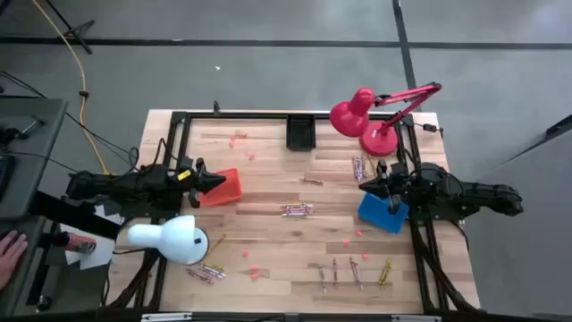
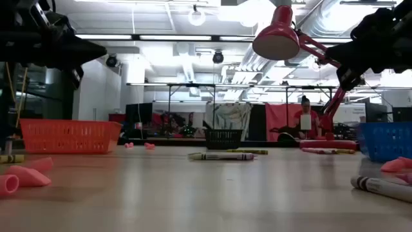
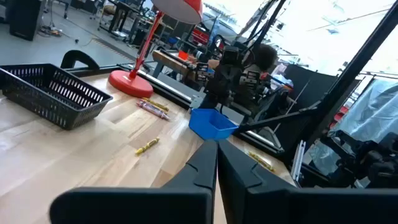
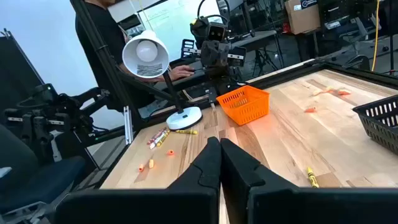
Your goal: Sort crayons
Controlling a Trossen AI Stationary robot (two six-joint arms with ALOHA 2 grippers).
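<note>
1. We find no readable text, label, brand or number in any view.
2. The cardboard box (image 4: 305,15) in the room behind the table bears a small blue mark, too small for us to read.

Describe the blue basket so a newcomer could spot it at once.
Start at the red desk lamp at the table's far right corner and come toward the near edge along the right side. The blue basket sits there beneath the right arm's tool. It is the only blue container; the other baskets are orange and black.
</note>
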